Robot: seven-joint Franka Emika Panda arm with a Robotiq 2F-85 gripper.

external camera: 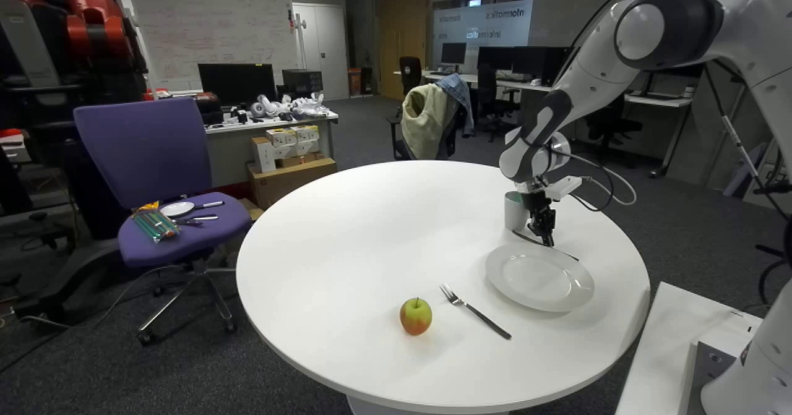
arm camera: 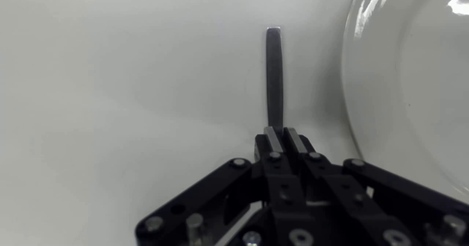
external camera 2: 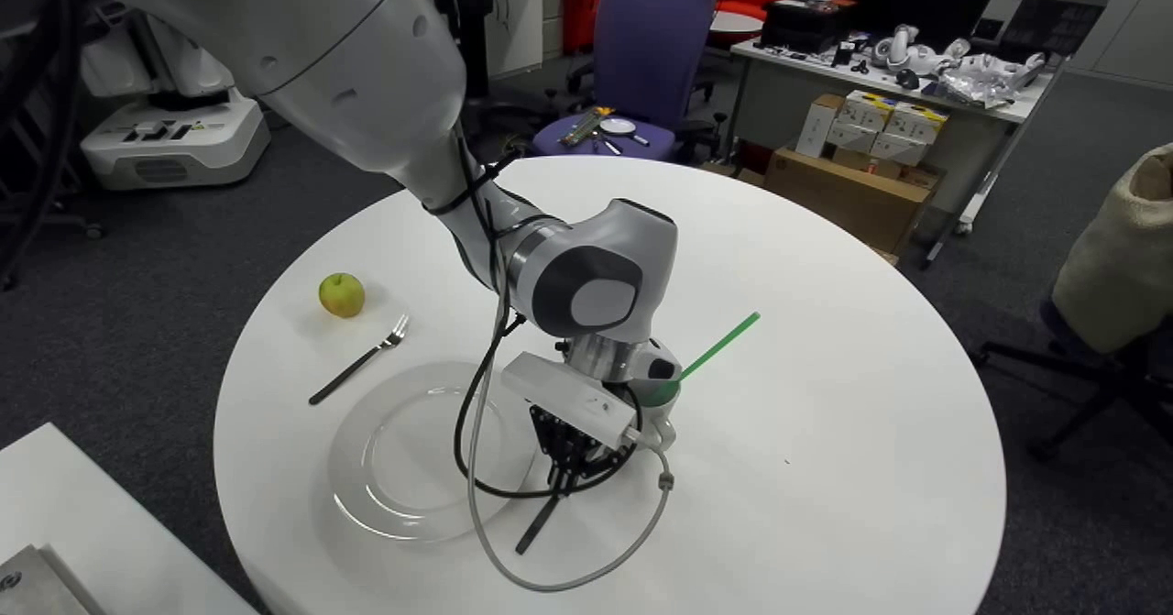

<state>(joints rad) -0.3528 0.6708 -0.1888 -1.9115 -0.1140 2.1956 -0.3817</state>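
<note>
My gripper (arm camera: 279, 131) is shut on the dark handle of a utensil (arm camera: 274, 77). The handle lies between the fingertips, with its end sticking out beyond them; its other end is hidden. The gripper points down at the tabletop in both exterior views (external camera: 548, 240) (external camera 2: 561, 483), and the handle end shows below it (external camera 2: 536, 528). A large white plate (external camera: 538, 279) lies close beside the utensil, also on the right in the wrist view (arm camera: 370, 77). A white mug (external camera: 515, 212) with a green inside stands close behind the gripper; a green stick (external camera 2: 722, 345) rises there.
A fork (external camera: 473, 310) with a dark handle lies on the plate's other side. A green-red apple (external camera: 416, 317) sits beyond it. All stand on a round white table (external camera: 371, 248). Cables (external camera 2: 476, 468) hang from the arm near the plate. A purple chair (external camera: 145, 143) stands beyond the edge.
</note>
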